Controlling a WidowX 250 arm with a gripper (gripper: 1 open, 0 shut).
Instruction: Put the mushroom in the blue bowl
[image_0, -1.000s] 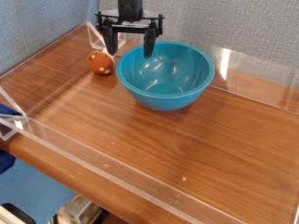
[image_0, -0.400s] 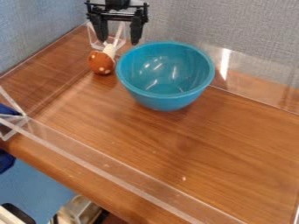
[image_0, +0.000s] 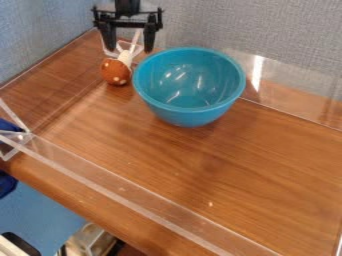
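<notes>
The mushroom (image_0: 116, 71), small with an orange-brown cap and a pale stem end, lies on the wooden table near the back left. To its right stands the glossy blue bowl (image_0: 189, 86), with nothing inside it. My gripper (image_0: 127, 41) hangs at the back, pointing down, just above and slightly behind the mushroom. Its two dark fingers (image_0: 107, 40) are spread wide apart with nothing between them. The left finger is above the mushroom's cap and the right finger is near the bowl's back left rim.
Low clear acrylic walls (image_0: 94, 178) border the table on the left, front and back right. A grey fabric wall (image_0: 241, 25) rises behind the table. The wooden tabletop (image_0: 201, 170) stretches toward the front.
The gripper has moved left from over the bowl's back rim to above the mushroom, staying open. Mushroom and bowl have not moved.
</notes>
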